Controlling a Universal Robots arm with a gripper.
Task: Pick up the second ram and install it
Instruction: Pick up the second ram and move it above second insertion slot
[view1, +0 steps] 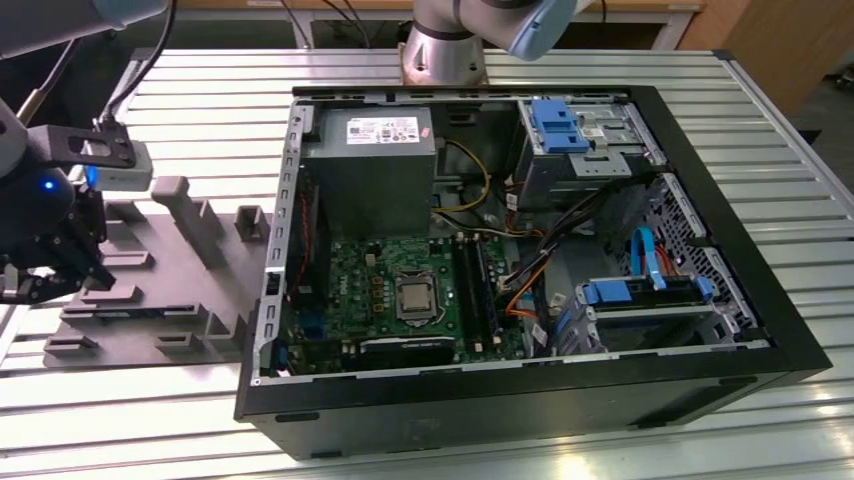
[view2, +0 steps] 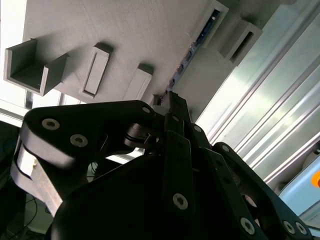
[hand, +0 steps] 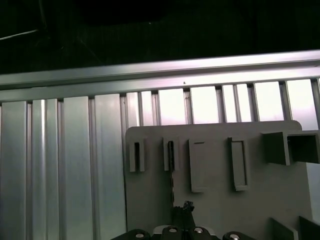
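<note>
Currently, second ram (view2: 197, 47): you'll find it standing on its long edge in the grey fixture plate (hand: 215, 210), one end tucked into a slotted block (hand: 171, 155). That likely keeps its top edge free for a pinch.
Gripper (view2: 172, 102): it hangs over the plate with its tips just short of the stick's near end, lined up along its length. In both wrist views the jaws look drawn together and grip nothing.
Progress: by my reading, the pick-up is not yet made.
Computer case (view1: 534, 400): it lies open on its side, right beside the plate, so the motherboard slots (view1: 474, 290) face up — reachable from above.
Counter (view1: 200, 80): its ribbed metal top carries both plate and case.
</note>
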